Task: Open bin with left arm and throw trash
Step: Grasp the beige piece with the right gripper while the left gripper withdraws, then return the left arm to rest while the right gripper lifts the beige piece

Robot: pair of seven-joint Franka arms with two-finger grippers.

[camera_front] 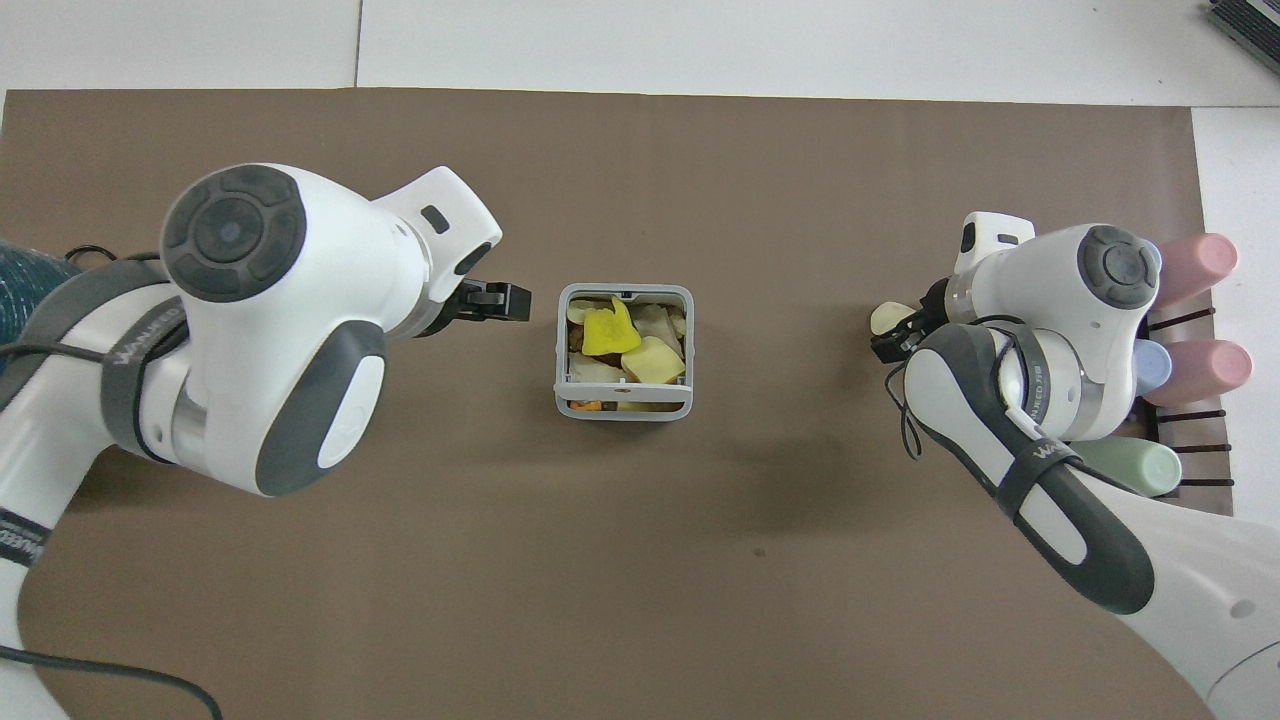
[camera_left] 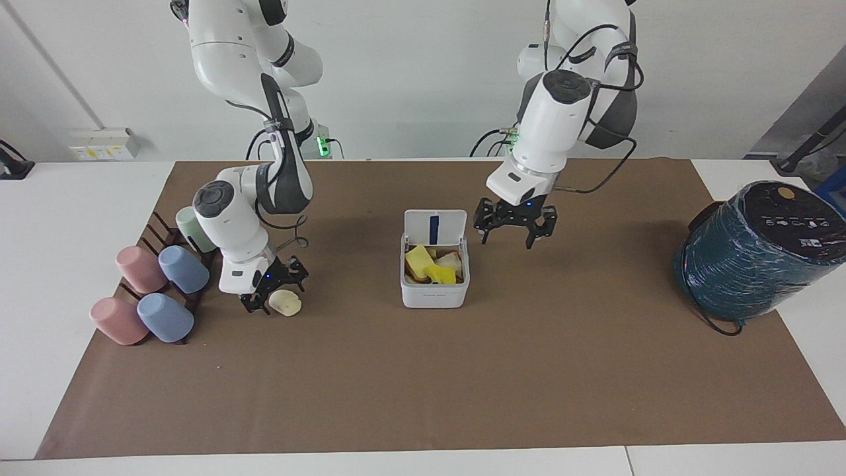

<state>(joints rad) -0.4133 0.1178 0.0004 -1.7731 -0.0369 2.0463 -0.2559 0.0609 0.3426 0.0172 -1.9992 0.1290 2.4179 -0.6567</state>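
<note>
The white bin [camera_left: 434, 294] stands mid-table with its lid [camera_left: 434, 226] hinged up, a blue strip on it. Inside lie a yellow-orange wedge [camera_left: 418, 259] and a bright yellow scrap [camera_left: 441, 274]; both also show in the overhead view, the wedge [camera_front: 652, 360] and the scrap [camera_front: 603, 333]. My left gripper [camera_left: 513, 231] is open and empty, raised beside the bin toward the left arm's end. The pale cream lump [camera_left: 287, 303] lies on the mat. My right gripper [camera_left: 276, 296] is open and low at the lump, which sits by its fingers. The bin's button is hidden.
Several pastel cups [camera_left: 162, 291] lie on a dark rack at the right arm's end, close to the right gripper. A big teal wrapped cylinder [camera_left: 753, 254] stands at the left arm's end. A brown mat [camera_left: 423, 383] covers the table.
</note>
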